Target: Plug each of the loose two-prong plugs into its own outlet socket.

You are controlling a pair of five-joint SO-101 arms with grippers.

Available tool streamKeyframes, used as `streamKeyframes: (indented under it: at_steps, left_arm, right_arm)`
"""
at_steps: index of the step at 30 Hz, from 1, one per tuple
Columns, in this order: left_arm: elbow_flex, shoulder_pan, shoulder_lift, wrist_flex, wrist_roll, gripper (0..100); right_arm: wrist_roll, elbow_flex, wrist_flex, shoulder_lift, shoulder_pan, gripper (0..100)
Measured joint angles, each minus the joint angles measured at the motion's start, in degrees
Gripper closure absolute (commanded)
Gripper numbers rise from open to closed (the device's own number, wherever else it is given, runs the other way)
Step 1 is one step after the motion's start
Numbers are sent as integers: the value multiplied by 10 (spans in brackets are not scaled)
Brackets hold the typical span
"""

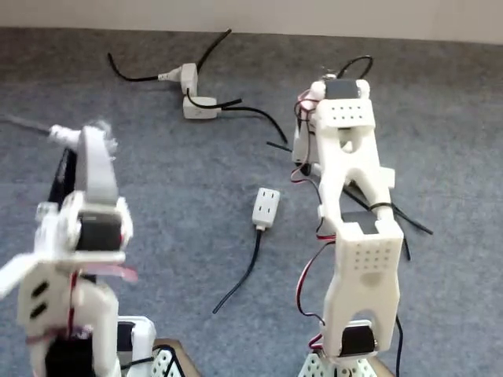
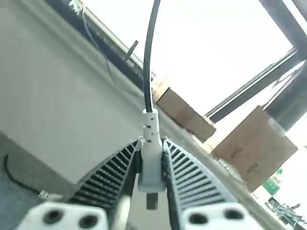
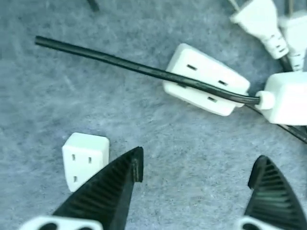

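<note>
- The left claw (image 2: 151,143) is pinching a white plug (image 2: 151,167). Its ribbed fingers (image 2: 115,167) press on both flat sides of the plug body.
- The plug's black cord (image 2: 146,57) rises straight out of the plug, past the fingertips.
- In the left wrist view the claw is lifted off the worktop and points at a pale wall (image 2: 57,100). Cardboard boxes (image 2: 249,148) sit on a ledge above the wall.
- In the high view the left arm (image 1: 90,220) stands raised at the near left of the grey worktop (image 1: 173,181).
- The right claw (image 3: 200,158) is spread wide and holds nothing, with bare worktop between its fingers (image 3: 112,187).
- A small cube outlet (image 3: 85,155) lies just beside one finger of the right claw. I cannot tell whether they touch.
- Beyond the right claw lies a longer outlet (image 3: 206,79), slots up, with a black lead (image 3: 105,58) draped across it.
- That lead ends at a white block (image 3: 288,98) touching the longer outlet's end.
- A loose second plug (image 3: 256,19) lies near them on the worktop.
- In the high view the right arm (image 1: 357,228) stretches out over the right side of the worktop.
- A middle outlet (image 1: 265,208) lies between the two arms, and its black wire (image 1: 244,275) trails toward the near edge.
- Two white pieces (image 1: 192,90) with black cords lie at the far side, well apart from the middle outlet.
</note>
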Motion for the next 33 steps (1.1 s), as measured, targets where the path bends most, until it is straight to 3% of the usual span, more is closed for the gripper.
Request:
streamKeyframes:
  at_steps: [9, 15, 19, 22, 29, 33]
  left_arm:
    - [-32, -2, -19, -11, -20, 989]
    - [-50, -2, -21, -11, -20, 993]
    - [-45, -2, -21, -18, -18, 993]
    - [-11, -2, -21, -40, 55, 993]
    - [105, -2, -21, -118, 360, 993]
    - [153, -2, -21, -172, 427, 993]
  right_arm:
    - [0, 1, 0, -18, -47, 656]
    - [0, 32, 0, -136, -94, 656]
    - [42, 79, 0, -211, -120, 656]
    - [62, 114, 0, -269, -144, 656]
    - [92, 182, 0, -415, -198, 656]
    - [126, 223, 0, -491, -250, 656]
